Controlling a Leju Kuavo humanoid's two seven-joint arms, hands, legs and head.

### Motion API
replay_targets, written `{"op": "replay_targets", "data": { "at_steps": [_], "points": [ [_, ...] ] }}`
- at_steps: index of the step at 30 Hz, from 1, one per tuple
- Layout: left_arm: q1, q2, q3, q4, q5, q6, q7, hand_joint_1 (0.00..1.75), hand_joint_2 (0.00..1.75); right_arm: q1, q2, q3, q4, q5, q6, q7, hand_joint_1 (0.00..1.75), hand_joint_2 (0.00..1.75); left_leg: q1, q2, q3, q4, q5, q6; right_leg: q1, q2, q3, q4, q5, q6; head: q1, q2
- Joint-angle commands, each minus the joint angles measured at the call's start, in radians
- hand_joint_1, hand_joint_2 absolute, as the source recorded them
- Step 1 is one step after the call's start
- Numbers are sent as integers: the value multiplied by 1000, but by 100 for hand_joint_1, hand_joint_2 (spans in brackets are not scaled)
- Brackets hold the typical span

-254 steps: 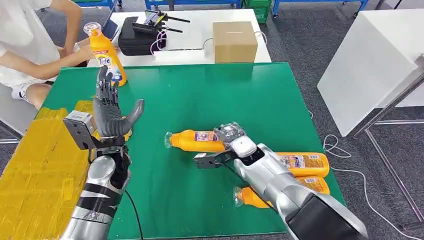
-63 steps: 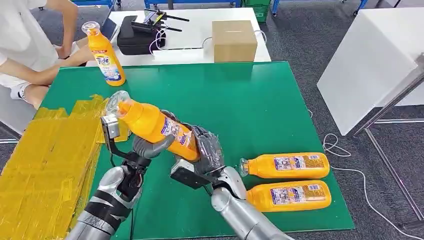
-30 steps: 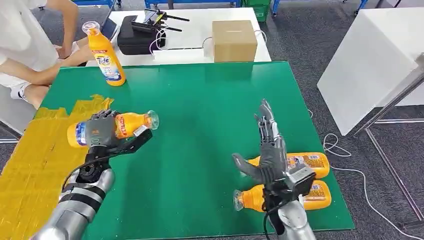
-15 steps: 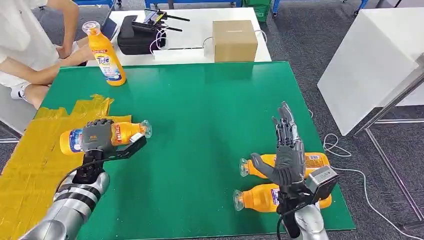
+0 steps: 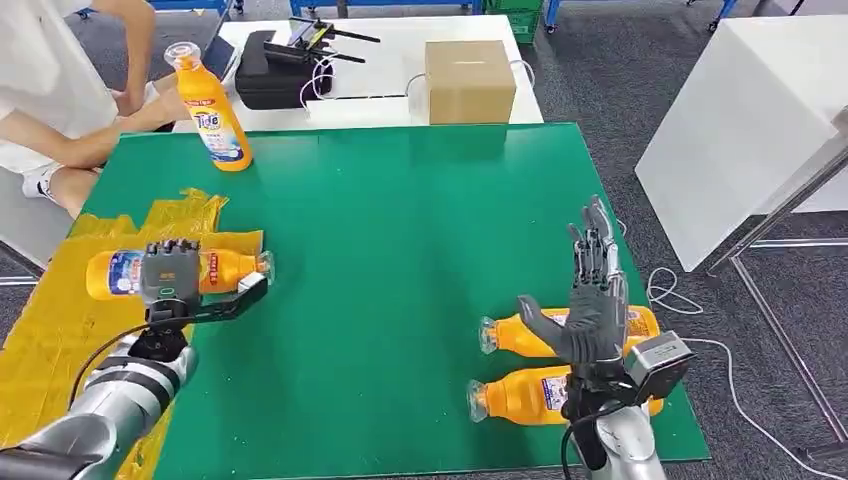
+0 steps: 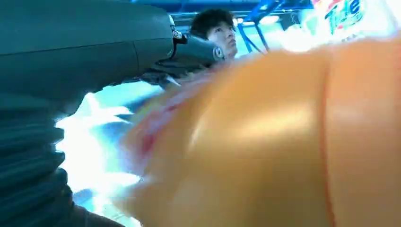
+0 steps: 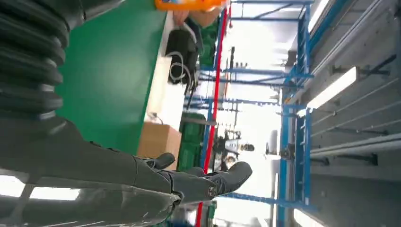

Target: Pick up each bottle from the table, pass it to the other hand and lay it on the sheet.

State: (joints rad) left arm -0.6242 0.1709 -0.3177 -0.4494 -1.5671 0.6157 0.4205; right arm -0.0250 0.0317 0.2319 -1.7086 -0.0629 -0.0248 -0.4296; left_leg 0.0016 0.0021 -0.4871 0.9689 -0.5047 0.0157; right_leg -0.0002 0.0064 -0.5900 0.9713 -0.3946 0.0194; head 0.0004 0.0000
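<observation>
My left hand [image 5: 168, 272] grips an orange bottle [image 5: 220, 270] held sideways, cap toward the table's middle, above the yellow sheet [image 5: 60, 330] at the table's left edge. That bottle [image 6: 283, 142] looms blurred and very close in the left wrist view. My right hand [image 5: 592, 300] stands upright and open, fingers spread, holding nothing, just in front of two orange bottles lying on the green table: the farther one [image 5: 508, 337] and the nearer one [image 5: 515, 395]. Its spread fingers [image 7: 208, 182] appear in the right wrist view. One more orange bottle [image 5: 212, 105] stands upright at the far left corner.
A person [image 5: 50, 90] sits at the far left behind the table. Beyond the green table [image 5: 400, 230] a white table carries a cardboard box [image 5: 470, 82] and a black case [image 5: 285, 70]. A white panel [image 5: 740, 130] stands to the right.
My left hand has carried the bottle leftward and lower, over the yellow sheet. My right hand has risen and drifted right, staying open above the two lying bottles.
</observation>
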Motion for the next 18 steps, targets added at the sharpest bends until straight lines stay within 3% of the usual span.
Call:
{"op": "replay_targets", "data": {
  "at_steps": [1,4,15,18],
  "points": [
    [-69,-1,-97,152,25,-67,8,0,175,-21,-16,-11,32,14,-30,-17,0,175,1,0,2,0,-1,0,1,-1,3,-1,0,1,0,0],
    [-71,-34,-52,157,48,-166,-29,0,175,-16,-11,-19,20,21,-33,-15,0,175,1,-2,2,0,-1,-1,1,-2,4,-1,-1,1,0,0],
    [-41,-96,139,115,191,-153,-225,0,175,-15,2,-36,44,53,-28,-1,0,175,1,-1,6,-2,0,-1,0,-2,7,-3,0,1,0,0],
    [-18,-138,242,55,340,-52,-436,0,175,-5,-2,-41,43,60,-33,-3,0,175,0,-2,6,-1,0,0,0,-2,7,-2,0,1,0,0]
  ]
}}
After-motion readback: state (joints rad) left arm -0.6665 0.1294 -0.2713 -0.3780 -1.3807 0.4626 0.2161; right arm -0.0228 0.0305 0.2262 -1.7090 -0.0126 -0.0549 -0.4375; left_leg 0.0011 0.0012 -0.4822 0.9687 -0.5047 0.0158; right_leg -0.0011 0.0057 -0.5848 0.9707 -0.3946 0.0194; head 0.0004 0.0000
